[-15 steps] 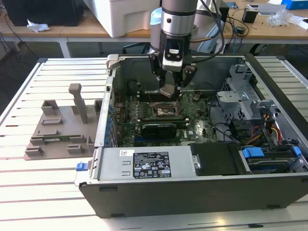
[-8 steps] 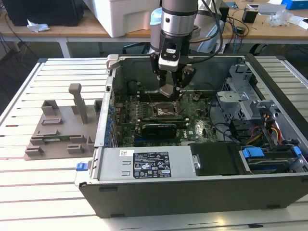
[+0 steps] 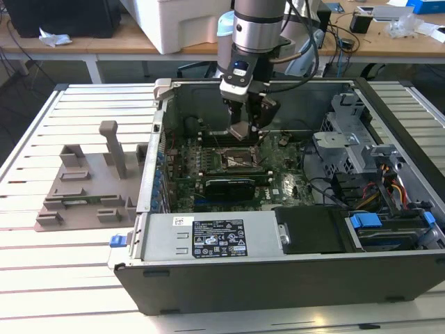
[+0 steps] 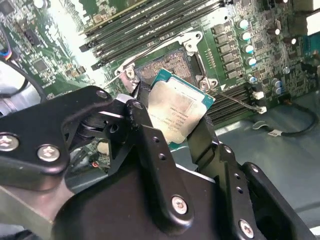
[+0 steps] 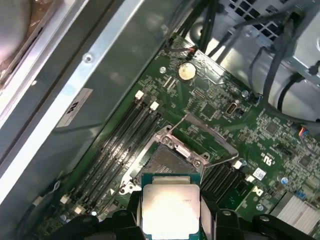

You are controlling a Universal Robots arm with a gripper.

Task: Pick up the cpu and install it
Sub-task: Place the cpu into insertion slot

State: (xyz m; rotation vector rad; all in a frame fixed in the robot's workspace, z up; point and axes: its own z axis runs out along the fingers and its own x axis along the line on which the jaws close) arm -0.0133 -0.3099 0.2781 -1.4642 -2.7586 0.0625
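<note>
Gripping the cpu [image 4: 179, 109] by two opposite edges in the claw [image 4: 174, 117], closed only to chip width. Hovering above the open socket [image 5: 167, 159] on the motherboard [image 5: 220, 116], not yet seated.

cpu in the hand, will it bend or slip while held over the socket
Probably stiff: the cpu looks like a flat metal-topped plate. Likely light, being thin. It may slip, since the hand pinches only its edges above the open socket.
</note>
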